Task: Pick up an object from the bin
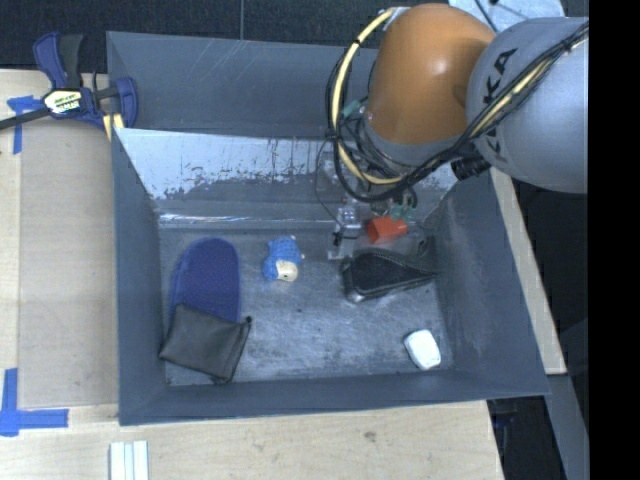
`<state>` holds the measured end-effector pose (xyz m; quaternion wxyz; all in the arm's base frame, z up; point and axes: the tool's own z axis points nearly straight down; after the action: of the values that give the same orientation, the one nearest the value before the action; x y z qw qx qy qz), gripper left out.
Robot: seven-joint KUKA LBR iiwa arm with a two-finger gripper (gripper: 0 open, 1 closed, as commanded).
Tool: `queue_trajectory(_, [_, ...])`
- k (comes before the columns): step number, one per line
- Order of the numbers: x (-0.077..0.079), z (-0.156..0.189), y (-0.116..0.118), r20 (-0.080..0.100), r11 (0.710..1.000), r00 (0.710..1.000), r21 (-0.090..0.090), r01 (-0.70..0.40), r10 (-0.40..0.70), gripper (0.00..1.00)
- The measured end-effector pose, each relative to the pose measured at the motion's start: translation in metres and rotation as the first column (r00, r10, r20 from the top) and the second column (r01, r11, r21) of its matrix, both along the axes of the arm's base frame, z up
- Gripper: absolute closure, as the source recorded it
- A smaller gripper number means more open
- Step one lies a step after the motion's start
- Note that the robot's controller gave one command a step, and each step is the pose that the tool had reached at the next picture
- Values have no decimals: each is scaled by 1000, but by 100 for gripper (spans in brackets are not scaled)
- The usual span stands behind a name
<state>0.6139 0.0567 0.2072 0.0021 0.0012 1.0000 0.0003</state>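
My gripper (347,232) hangs low in the bin's right half, near the back wall, under the arm's orange cover. A small red-orange thing (386,230) lies right beside it on its right. Just below both lies a black wedge-shaped thing (385,274), its wide end pointing left. To the left of the gripper, apart from it, a small blue and cream thing (283,262) rests on the bin floor.
A blue oval pad (207,276) lies at the left, with a dark folded pouch (205,344) over its lower end. A small white block (423,349) sits at the front right. The arm and its cables hide the back right corner.
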Motion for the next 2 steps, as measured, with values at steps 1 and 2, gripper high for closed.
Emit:
queue_trajectory(1, [-20, -78, 44, -7, 953, 953, 1, -304, 304, 0])
queue_trajectory(2, [-1, -133, -4, -6, 898, 898, -2, -441, 441, 0])
